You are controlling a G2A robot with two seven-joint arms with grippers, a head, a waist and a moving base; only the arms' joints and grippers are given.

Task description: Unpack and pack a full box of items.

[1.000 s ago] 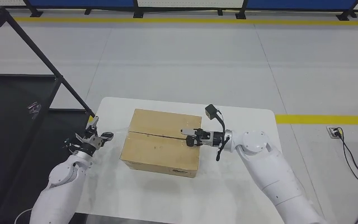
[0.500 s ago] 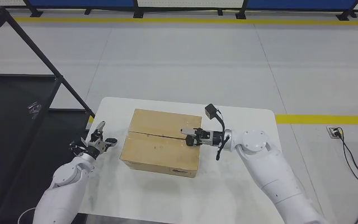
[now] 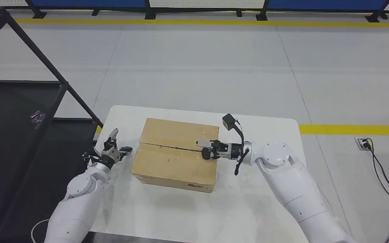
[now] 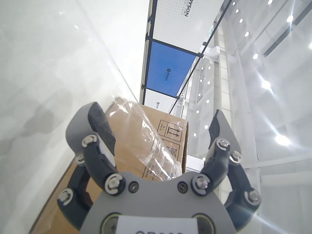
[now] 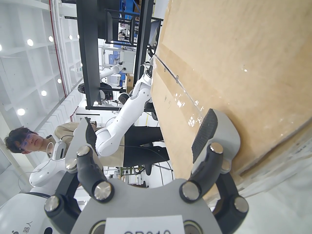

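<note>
Closed brown cardboard box (image 3: 176,153); taped seam; mid-table

Bright, even indoor light; starburst glare off ceiling lights (image 4: 282,140) in left wrist view; fisheye bending at edges.

Box (image 3: 176,155) flaps closed; you couldn't see inside. Right wrist view cut it off at the edge; left gripper (image 4: 157,118) covered part of its side.

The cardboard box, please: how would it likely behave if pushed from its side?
The cardboard box is broad and low, so it would probably slide rather than tip. Its top flaps lie closed and flat, so it likely stays stiff.
</note>
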